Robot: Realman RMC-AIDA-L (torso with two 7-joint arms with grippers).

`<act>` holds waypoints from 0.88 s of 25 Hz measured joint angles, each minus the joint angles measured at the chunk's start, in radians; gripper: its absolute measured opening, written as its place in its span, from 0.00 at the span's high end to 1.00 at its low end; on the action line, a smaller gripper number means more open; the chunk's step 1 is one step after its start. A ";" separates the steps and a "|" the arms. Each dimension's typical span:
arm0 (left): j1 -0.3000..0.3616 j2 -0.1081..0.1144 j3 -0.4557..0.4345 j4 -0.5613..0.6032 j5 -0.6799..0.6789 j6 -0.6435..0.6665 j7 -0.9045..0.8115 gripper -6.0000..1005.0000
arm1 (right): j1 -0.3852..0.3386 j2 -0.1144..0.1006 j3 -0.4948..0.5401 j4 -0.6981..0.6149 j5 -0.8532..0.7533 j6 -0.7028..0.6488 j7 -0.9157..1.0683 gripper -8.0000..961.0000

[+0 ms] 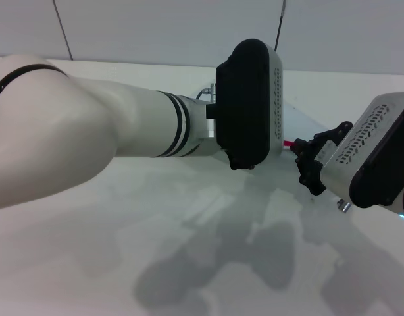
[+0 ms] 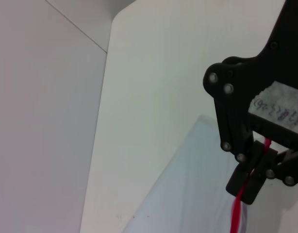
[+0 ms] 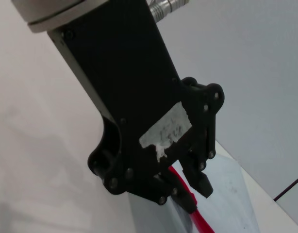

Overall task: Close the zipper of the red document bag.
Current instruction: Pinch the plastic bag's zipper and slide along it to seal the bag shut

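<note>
Head view: my left arm [image 1: 90,138] looms closest, its gripper hidden; the right gripper [image 1: 306,158] pinches the zipper [image 1: 289,141]. Left wrist: fingers [image 2: 251,182] clamp that thin strip, the red document bag [image 2: 188,194] held up by it. Right wrist: the right gripper nips the strip too. Floppy, slippery film, I reckon; grip the edge.

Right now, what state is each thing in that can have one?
left gripper: shut on the zipper, its body reaching across the table.
right gripper: shut on the zipper farther along the same red edge.
zipper: pinched by both grippers; cannot tell if open or closed.
red document bag: held up by its zipper edge.
</note>
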 joint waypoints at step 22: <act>0.043 0.001 -0.019 -0.009 0.000 -0.030 -0.006 0.89 | -0.006 0.001 0.028 0.014 -0.007 0.004 0.002 0.98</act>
